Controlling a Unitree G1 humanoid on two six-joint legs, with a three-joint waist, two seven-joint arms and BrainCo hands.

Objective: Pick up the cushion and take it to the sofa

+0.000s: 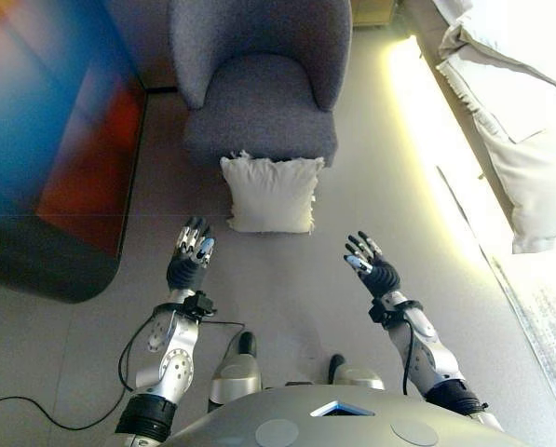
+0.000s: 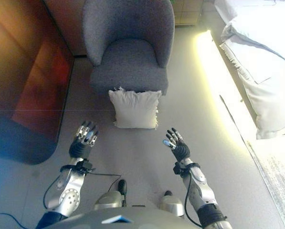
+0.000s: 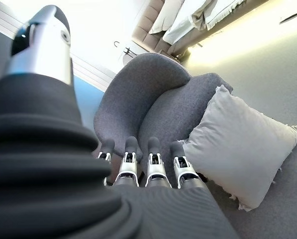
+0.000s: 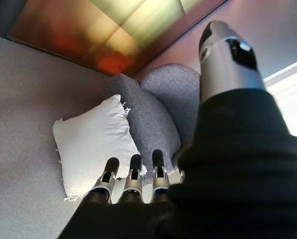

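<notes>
A white fringed cushion [image 1: 271,194] stands on the grey floor, leaning against the front of a grey armchair [image 1: 259,88]. It also shows in both wrist views, cushion [image 3: 240,149] and cushion [image 4: 93,144]. My left hand [image 1: 190,261] hovers short of the cushion's left corner, fingers straight and empty. On the other side my right hand [image 1: 372,265] is raised the same way, open, holding nothing. Both hands are apart from the cushion.
A dark cabinet with a glossy reflecting front [image 1: 54,140] stands at the left. White bedding [image 1: 515,121] lies along the right, with a lit strip [image 1: 427,121] on the floor beside it. Grey floor [image 1: 287,279] lies between my hands.
</notes>
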